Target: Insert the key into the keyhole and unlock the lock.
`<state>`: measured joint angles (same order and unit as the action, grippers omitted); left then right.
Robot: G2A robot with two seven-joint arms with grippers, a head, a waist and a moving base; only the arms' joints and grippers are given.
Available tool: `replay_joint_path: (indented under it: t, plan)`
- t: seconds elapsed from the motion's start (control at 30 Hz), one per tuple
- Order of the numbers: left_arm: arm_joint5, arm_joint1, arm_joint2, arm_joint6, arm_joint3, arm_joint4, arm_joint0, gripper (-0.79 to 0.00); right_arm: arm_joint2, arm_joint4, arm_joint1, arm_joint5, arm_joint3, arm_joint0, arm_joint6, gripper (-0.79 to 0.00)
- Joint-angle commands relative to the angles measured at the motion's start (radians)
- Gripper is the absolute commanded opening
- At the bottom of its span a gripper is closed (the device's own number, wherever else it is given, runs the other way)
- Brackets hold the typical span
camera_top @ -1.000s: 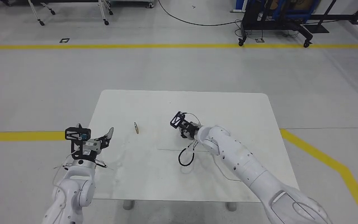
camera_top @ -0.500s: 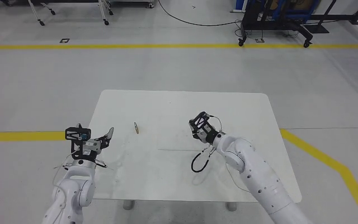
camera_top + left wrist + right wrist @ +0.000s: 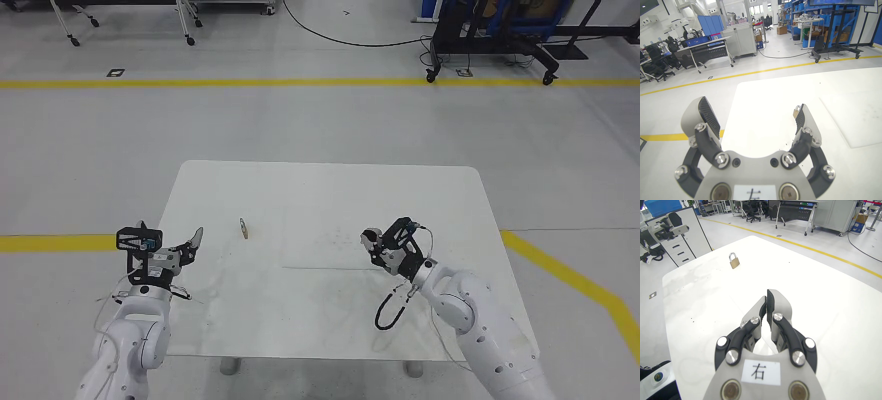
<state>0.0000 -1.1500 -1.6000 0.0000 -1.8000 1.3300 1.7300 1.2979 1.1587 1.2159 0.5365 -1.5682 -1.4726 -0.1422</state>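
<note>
Your left gripper hung at the left edge of the worktop, straddling it: in the left wrist view one finger sat over the floor and the other over the white surface. You had it spread wide, and nothing lay between the ribbed pads.

Just to its right, on the left part of the worktop, was the padlock, with a brass body and a silver shackle seated in the body. From above it showed as a narrow sliver, and I couldn't tell whether it stood up or lay on its side. In the left wrist view the padlock peeked out from behind one fingertip. It was farther off on the worktop and not touching that gripper.

Further right, a thin white sheet lay flat on the worktop.

Your right gripper was right of centre, low over the worktop and pointed back toward the padlock, well apart from it. In the right wrist view the right gripper had its fingers pressed together at the tips, with a gap between them lower down. Whether they pinched the key I couldn't tell from these views. The padlock sat far beyond the fingertips, near the opposite side of the worktop.
</note>
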Motion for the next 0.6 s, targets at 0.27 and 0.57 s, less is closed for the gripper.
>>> replay_joint_path:
  t: [0.27,0.57]
  plan:
    - [-0.464,-0.001,-0.023,-0.179,0.043,-0.842,-0.052,0.000,-0.035,-0.262,0.016,0.024,0.063,0.040,0.008,-0.785]
    - [-0.399,0.006,0.114,-0.725,0.093,-1.504,-0.253,0.000,-0.099,-0.638,0.037,0.173,0.217,0.142,-0.038,-0.785]
